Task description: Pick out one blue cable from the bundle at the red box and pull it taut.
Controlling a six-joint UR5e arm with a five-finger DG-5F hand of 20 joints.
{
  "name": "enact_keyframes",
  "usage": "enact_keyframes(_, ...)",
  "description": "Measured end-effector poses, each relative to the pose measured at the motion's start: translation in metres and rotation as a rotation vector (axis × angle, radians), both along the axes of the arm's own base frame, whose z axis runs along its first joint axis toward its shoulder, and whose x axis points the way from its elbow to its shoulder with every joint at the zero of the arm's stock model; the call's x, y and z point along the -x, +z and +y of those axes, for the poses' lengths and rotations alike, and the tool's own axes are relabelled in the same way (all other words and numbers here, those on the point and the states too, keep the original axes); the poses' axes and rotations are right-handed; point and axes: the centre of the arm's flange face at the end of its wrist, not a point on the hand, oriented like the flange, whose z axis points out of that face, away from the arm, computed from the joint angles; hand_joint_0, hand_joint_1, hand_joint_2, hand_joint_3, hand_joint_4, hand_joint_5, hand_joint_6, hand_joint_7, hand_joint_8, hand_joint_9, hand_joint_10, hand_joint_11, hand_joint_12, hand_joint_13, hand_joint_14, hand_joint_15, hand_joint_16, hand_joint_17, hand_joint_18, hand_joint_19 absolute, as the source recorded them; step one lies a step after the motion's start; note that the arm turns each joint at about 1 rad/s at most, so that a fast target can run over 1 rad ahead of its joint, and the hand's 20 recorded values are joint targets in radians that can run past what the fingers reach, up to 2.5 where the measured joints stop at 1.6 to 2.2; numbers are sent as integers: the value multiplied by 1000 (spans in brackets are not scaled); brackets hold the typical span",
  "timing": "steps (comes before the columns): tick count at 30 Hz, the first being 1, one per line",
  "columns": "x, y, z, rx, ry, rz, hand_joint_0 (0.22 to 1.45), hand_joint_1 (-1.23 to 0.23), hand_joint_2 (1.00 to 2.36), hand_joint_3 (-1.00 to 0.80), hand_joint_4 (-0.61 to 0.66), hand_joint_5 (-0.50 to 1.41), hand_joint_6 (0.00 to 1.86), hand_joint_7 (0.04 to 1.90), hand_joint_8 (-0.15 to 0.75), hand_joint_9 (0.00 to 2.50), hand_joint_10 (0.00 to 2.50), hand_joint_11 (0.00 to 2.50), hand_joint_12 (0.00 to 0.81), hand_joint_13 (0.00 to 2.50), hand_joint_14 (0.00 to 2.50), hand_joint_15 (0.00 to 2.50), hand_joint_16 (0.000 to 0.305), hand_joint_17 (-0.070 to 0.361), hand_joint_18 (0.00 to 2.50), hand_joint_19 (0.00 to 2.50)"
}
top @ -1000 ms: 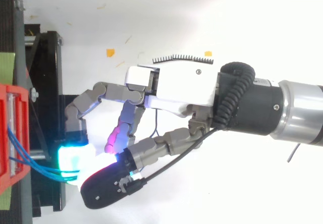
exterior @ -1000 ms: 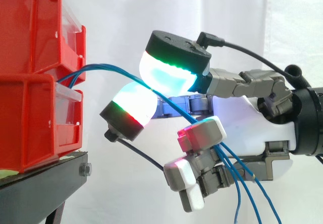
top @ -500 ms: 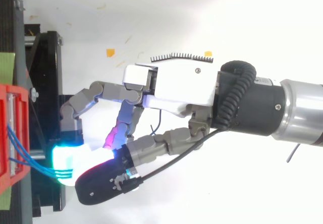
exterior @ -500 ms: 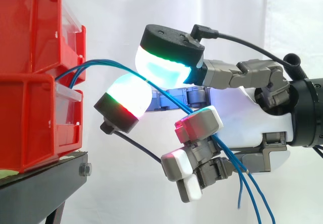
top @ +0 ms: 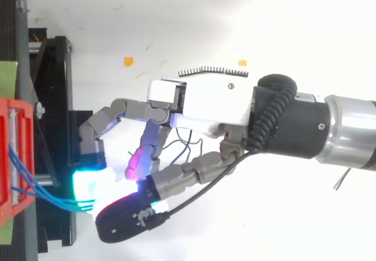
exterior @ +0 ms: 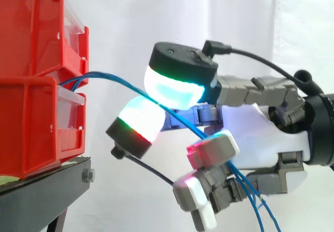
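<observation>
The blue cables [exterior: 112, 77] are stretching slightly farther right from the red bins [exterior: 31, 85] than half a second ago, then sloping down-right. The hand [exterior: 261, 132] is pinching them between two glowing fingertips [exterior: 172, 88], with the other fingers curling below.

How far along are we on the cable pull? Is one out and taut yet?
Done: the hand is at the bundle, and its fingers pinch the blue cables just off the red bins. In hand: singling one out; the top view shows several strands at the fingers. Left: the pull, since the cables curve slack between bins and fingers.
</observation>
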Motion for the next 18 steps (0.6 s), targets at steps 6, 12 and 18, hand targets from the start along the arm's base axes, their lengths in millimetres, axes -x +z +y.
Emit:
enact_keyframes(6,3,-7,-3,1,-2,9,790,-929,1014,-302,-210,-80,959,1055,289,1437,38,944,357,1135,28,725,46,103,918,736)
enact_keyframes(12,5,-9,-7,2,-5,16,781,-933,1011,-363,-195,-77,955,1032,287,1442,38,937,354,1143,29,730,45,101,941,742)
enact_keyframes(18,5,-9,-13,0,-11,19,764,-937,1009,-391,-169,-72,948,1021,286,1455,37,952,351,1154,29,736,45,101,955,731)
